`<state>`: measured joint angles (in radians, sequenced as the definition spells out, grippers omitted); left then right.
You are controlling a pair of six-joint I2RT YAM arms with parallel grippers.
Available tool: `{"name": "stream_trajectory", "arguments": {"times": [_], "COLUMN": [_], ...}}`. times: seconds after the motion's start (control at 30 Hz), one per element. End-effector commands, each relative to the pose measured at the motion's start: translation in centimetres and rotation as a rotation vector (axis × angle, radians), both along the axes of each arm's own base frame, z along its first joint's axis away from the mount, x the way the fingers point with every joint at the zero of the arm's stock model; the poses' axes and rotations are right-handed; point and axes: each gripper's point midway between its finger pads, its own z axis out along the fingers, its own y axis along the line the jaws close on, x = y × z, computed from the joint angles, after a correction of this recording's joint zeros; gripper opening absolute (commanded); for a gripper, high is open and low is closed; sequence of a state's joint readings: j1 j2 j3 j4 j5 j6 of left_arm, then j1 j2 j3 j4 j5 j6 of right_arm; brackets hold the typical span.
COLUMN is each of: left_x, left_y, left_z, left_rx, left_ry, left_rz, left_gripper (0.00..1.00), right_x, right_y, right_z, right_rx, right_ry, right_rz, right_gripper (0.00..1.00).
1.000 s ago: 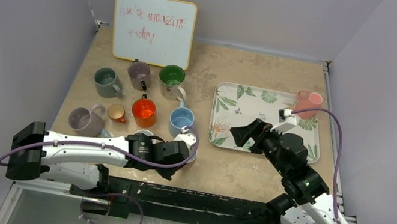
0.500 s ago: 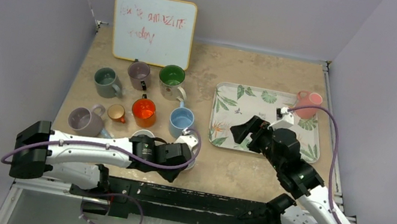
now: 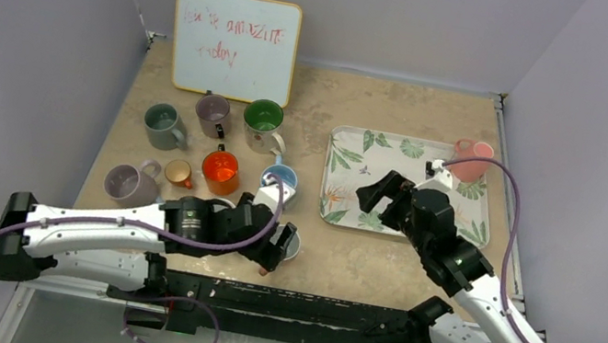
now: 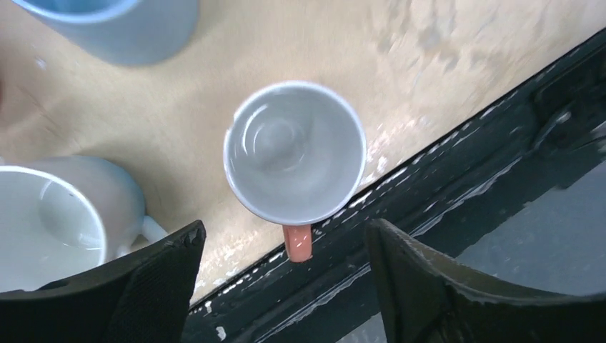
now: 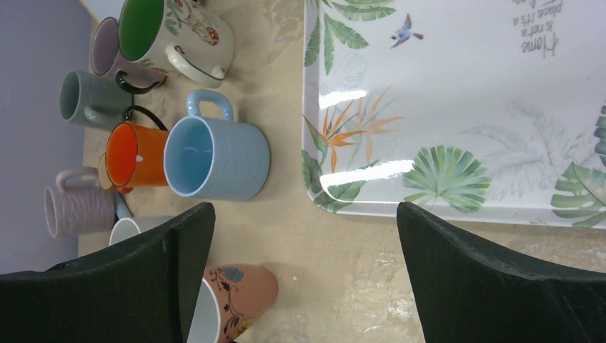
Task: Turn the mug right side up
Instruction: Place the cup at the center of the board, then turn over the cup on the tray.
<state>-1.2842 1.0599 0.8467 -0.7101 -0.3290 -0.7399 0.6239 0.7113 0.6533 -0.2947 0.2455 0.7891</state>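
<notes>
Salmon-pink floral ceramic mug [image 4: 294, 153] | seen mouth-up, axis vertical | left fingers [image 4: 143, 286] spread directly above, nearest | right fingers [image 5: 486, 286] spread, farther.

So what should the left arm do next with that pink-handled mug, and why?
Probably lift the left end effector straight up and back off: the mug already stands mouth-up, and the jaws are open, clear of it on both sides.
</notes>
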Motion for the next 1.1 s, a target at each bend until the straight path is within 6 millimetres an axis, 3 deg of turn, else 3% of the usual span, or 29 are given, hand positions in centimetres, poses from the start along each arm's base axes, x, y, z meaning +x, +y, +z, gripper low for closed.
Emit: {"name": "stream_trajectory", "arguments": {"times": [0.0,0.13,0.3,0.57,0.7,0.87,1.0,1.07], "left_x": [2.8,5.6,9.0,13.1,12.3,10.9,9.4,9.0], "left_y": [0.7,2.0,2.5,2.8,3.7,6.8,8.7,9.6], "left_z": [5.9,8.7,10.4,13.0,12.5,11.7,10.8,10.3], "left_rx": [-0.096,-0.104,-0.167,-0.218,-0.183,-0.142,-0.121,-0.098], "left_ry": [-0.163,-0.263,-0.272,-0.252,-0.227,-0.246,-0.241,-0.236], "left_rz": [0.063,0.104,0.108,0.08,0.061,0.128,0.159,0.179], "left_gripper": [0.84,0.9,0.99,1.0,1.0,1.0,1.0,1.0], "right_x": [1.2,1.8,2.9,5.5,7.4,10.9,13.7,14.8], "right_y": [-0.2,0.6,1.1,-1.9,-2.0,-3.2,-5.9,-7.0], "right_z": [1.7,1.4,0.8,0.0,-0.4,-1.6,-3.7,-3.8], "right_rx": [0.023,0.036,0.014,-0.157,-0.206,-0.235,-0.218,-0.238], "right_ry": [-0.019,-0.009,0.018,0.086,0.106,0.186,0.287,0.285], "right_rz": [-0.065,-0.061,-0.078,-0.296,-0.367,-0.446,-0.545,-0.58], "right_gripper": [0.99,0.99,0.99,0.99,0.99,0.99,0.99,0.97]}}
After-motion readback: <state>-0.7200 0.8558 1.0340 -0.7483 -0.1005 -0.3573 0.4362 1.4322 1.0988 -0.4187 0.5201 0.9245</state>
